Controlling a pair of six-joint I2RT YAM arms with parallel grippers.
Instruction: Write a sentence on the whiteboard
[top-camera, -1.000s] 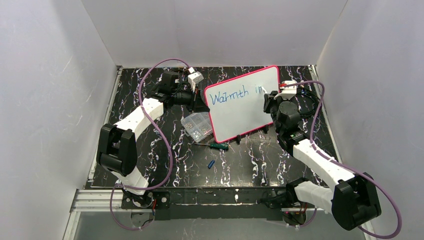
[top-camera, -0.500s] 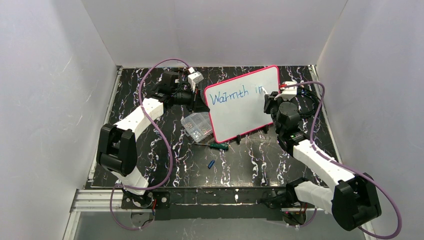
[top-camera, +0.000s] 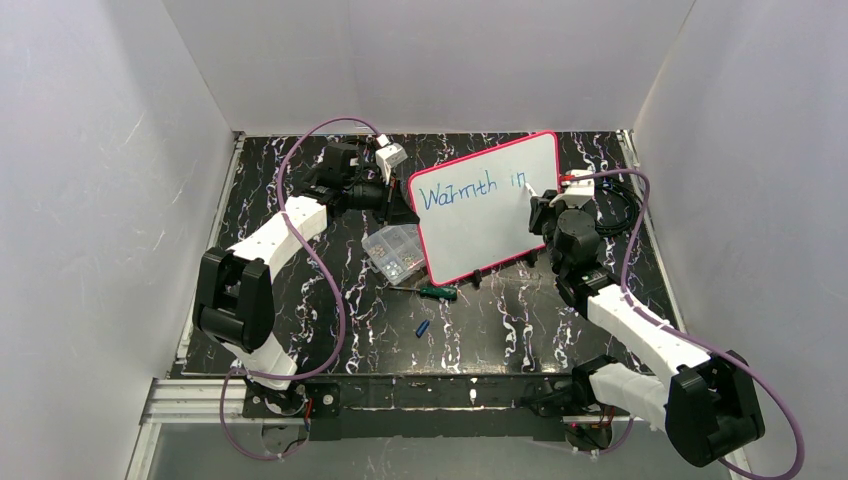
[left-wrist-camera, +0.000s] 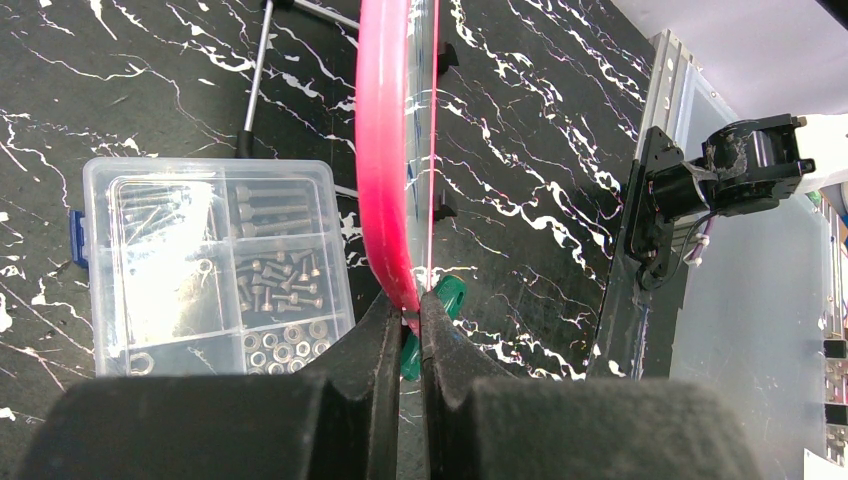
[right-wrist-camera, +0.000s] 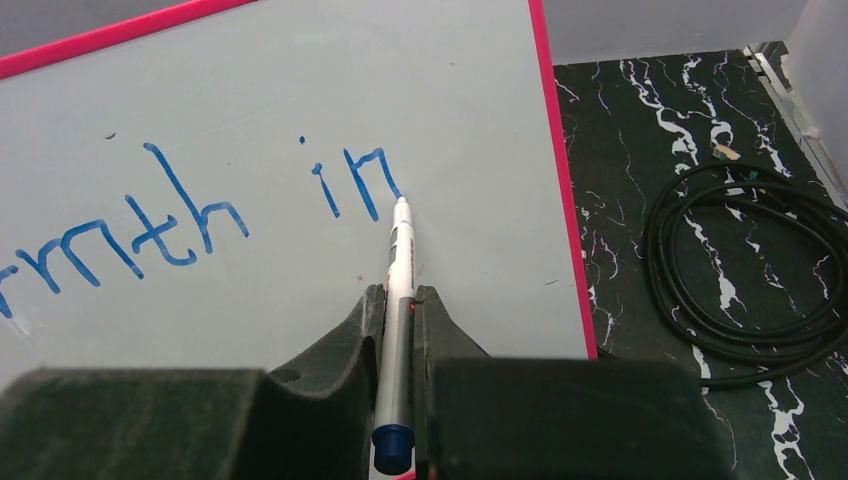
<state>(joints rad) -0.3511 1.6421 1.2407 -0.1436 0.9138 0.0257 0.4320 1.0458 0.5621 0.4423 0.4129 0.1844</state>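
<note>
The whiteboard (top-camera: 480, 220) with its pink-red rim stands tilted at the middle of the table. Blue marker words "Warmth in" (top-camera: 470, 190) run along its top; the right wrist view shows "rmth in" (right-wrist-camera: 200, 215). My left gripper (left-wrist-camera: 404, 308) is shut on the whiteboard's rim (left-wrist-camera: 385, 190) at the board's left edge. My right gripper (right-wrist-camera: 398, 298) is shut on a white marker (right-wrist-camera: 397, 300) with a blue end cap. The marker's tip touches the whiteboard (right-wrist-camera: 250, 90) at the foot of the "n". In the top view the right gripper (top-camera: 542, 205) sits at the board's right side.
A clear compartment box (top-camera: 392, 250) of screws and washers lies left of the board, also in the left wrist view (left-wrist-camera: 210, 265). A green-handled screwdriver (top-camera: 437, 292) and a small blue cap (top-camera: 422, 328) lie in front. A coiled black cable (right-wrist-camera: 750, 270) lies right of the board.
My right gripper with the marker has slid a little down and toward me along the board's right side, finishing the "n". The left arm and board have not moved.
</note>
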